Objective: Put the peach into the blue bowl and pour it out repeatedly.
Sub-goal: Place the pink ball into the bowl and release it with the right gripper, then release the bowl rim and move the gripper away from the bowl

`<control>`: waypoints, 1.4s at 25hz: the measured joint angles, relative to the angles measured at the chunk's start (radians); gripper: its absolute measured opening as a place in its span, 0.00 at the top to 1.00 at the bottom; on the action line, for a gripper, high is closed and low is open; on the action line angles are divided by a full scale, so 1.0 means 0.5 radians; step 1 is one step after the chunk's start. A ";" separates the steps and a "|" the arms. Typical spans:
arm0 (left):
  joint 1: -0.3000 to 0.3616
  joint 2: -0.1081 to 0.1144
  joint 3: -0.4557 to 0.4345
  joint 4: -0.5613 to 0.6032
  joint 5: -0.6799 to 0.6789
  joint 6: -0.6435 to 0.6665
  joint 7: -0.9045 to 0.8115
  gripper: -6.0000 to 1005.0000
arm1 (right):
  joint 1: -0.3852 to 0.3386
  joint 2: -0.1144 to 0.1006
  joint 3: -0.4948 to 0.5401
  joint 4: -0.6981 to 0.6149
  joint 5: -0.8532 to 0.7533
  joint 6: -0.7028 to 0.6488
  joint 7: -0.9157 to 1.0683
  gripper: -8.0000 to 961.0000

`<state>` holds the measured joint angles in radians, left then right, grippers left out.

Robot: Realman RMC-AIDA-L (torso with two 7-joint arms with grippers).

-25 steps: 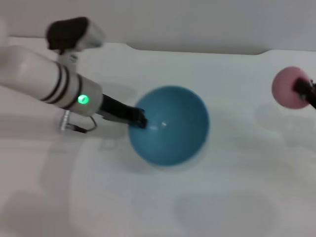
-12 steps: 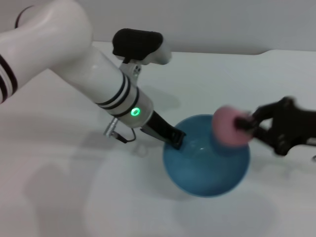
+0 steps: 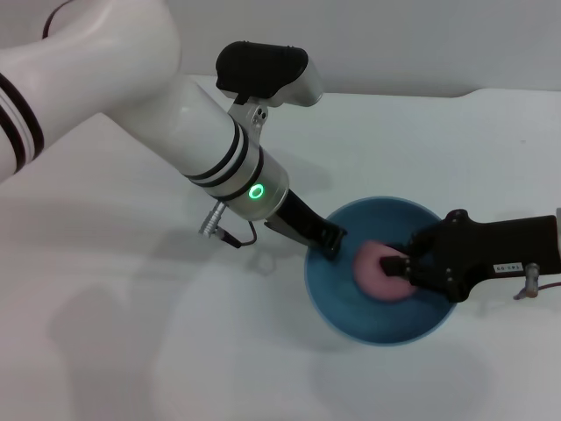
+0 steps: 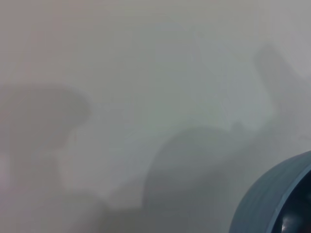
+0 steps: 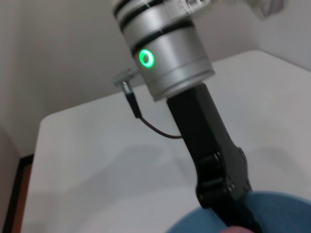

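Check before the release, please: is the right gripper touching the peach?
Touching. In the head view the right gripper has its fingers closed on the peach inside the blue bowl.

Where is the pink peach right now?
In the head view, the peach sits inside the blue bowl on the robot's right side, held by the right gripper, while the left gripper grips the bowl's opposite rim.

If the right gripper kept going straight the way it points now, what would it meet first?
The right gripper, shut on the peach inside the blue bowl, points toward the left gripper at the bowl's rim. It would probably reach that first, though depth is unclear.
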<state>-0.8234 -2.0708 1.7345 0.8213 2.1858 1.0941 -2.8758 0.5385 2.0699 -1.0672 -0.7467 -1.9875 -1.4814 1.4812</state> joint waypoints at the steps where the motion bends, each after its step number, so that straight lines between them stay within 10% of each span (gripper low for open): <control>1: -0.001 0.000 -0.001 0.002 0.000 0.000 0.000 0.99 | -0.002 0.000 0.000 -0.005 -0.001 0.004 0.002 0.93; 16: -0.053 -0.001 0.111 -0.005 0.017 0.059 -0.001 0.99 | -0.206 -0.002 0.297 -0.224 0.403 -0.082 0.005 0.52; 35: -0.095 0.011 0.103 -0.196 0.026 0.058 0.011 0.87 | -0.324 -0.007 0.752 -0.004 0.420 -0.071 -0.079 0.52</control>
<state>-0.8707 -2.0655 1.7858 0.7232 2.1990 1.1229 -2.8704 0.3767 2.0662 -0.6912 -0.7485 -1.7776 -1.5170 1.4418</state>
